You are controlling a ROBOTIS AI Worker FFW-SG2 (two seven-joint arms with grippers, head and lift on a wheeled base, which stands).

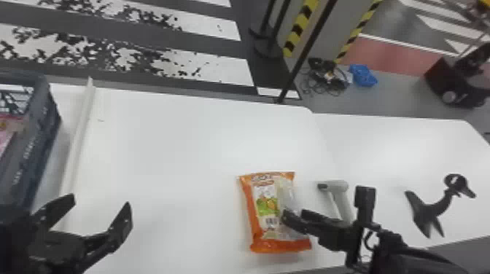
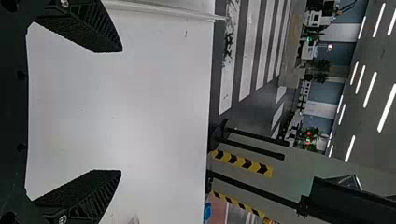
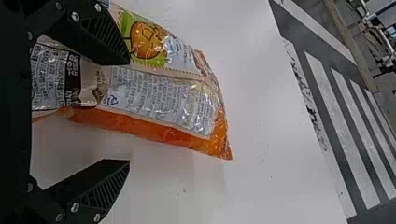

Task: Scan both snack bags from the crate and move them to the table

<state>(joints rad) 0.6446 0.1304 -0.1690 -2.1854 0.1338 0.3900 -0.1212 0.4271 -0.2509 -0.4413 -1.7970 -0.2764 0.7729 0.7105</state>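
In the head view, the orange snack bag [image 1: 268, 198] lies on the white desk [image 1: 175, 145], below and right of the centre of the frame, its orange ends toward the top and bottom. The right hand [image 1: 294, 216] is at its right side, at lower right of the frame; in the right wrist view its two fingers stand wide apart and are not closed on the bag, one overlapping the printed wrapper, the other over the desk beside it. I cannot tell whether either touches the bag. The left hand [image 1: 98, 204] is at lower left, fingers spread wide, nothing between them. At the left edge is the dark crate [image 1: 40, 145], with a pinkish bag [image 1: 8, 133] partly visible inside. A pale handheld scanner [image 1: 339, 187] lies just right of the orange snack bag, and a black stand [image 1: 432, 209] is farther right.
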